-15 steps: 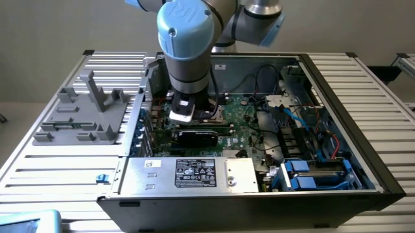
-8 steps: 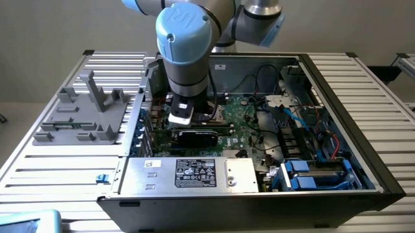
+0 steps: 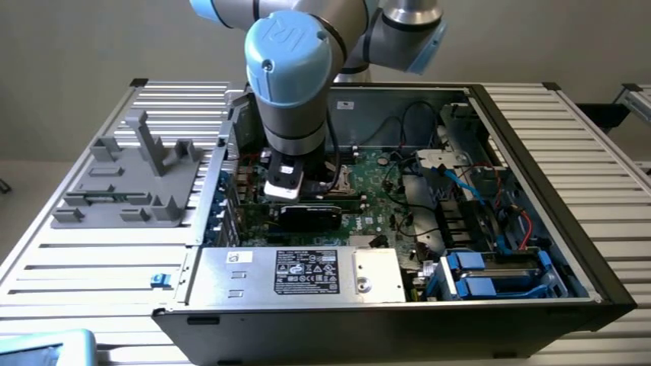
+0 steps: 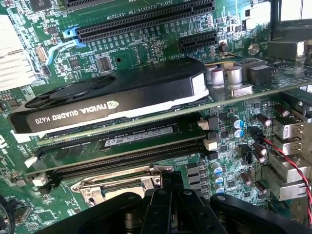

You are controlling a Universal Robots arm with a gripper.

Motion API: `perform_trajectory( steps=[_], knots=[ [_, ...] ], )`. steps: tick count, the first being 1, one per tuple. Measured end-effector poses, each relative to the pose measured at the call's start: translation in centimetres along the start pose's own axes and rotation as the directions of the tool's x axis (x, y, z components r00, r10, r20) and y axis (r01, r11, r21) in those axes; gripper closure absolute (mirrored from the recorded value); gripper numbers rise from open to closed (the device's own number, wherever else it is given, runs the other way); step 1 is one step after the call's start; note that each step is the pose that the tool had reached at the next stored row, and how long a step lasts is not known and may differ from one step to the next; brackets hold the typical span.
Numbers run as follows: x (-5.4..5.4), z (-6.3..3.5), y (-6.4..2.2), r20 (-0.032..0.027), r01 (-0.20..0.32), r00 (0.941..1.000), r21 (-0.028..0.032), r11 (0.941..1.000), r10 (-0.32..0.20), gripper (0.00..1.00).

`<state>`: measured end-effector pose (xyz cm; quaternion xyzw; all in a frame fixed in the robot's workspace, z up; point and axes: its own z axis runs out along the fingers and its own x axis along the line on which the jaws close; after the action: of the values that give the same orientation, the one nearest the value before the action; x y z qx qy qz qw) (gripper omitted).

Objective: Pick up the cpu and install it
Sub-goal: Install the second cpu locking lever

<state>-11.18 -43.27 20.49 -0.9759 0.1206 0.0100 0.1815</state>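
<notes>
My gripper (image 4: 170, 192) is down inside the open computer case (image 3: 595, 263), low over the green motherboard (image 4: 146, 48). Its black fingers stand together, right over the edge of the metal-framed socket (image 4: 114, 187). In the exterior view the gripper (image 3: 292, 197) hangs under the blue-and-grey arm, just behind the black graphics card (image 3: 310, 215). Nothing sits between the fingers.
The black NVIDIA graphics card (image 4: 112, 95) and long memory slots (image 4: 122, 146) lie just past the socket. A red wire (image 4: 287, 163) and capacitors crowd one side. A grey fixture with upright posts (image 3: 133, 179) stands outside the case on the exterior view's left. The power supply (image 3: 295, 271) fills the case's near edge.
</notes>
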Motion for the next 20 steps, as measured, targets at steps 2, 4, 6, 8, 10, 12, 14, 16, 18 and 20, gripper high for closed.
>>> perform_trajectory(
  steps=[2,4,6,8,10,12,14,16,18,20],
  knots=[
    [0.0,0.13,0.03,-0.0006,-0.001,1.0,0.0001,1.0,0.001,0.89],
    [0.01,0.24,0.06,-0.0011,-0.003,1.0,0.0002,1.0,0.003,0.89],
    [0.01,0.34,0.08,-0.0015,-0.004,1.0,0.0002,1.0,0.004,0.89],
    [0.01,0.43,0.08,-0.002,-0.005,1.0,0.0002,1.0,0.005,0.89],
    [-0.02,0.55,0.02,-0.0027,-0.007,1.0,0.0004,1.0,0.007,0.89],
    [-0.03,0.65,-0.03,-0.0035,-0.009,1.0,0.0007,1.0,0.009,0.89],
    [-0.02,0.69,-0.04,-0.004,-0.011,0.9999,0.0006,0.9999,0.011,0.89],
    [-0.03,0.74,-0.04,-0.0046,-0.012,0.9999,0.0007,0.9999,0.012,0.89],
    [-0.03,0.78,-0.04,-0.0052,-0.014,0.9999,0.0008,0.9999,0.014,0.89],
    [-0.04,0.84,-0.07,-0.0058,-0.015,0.9999,0.0012,0.9999,0.015,0.89]
  ],
)
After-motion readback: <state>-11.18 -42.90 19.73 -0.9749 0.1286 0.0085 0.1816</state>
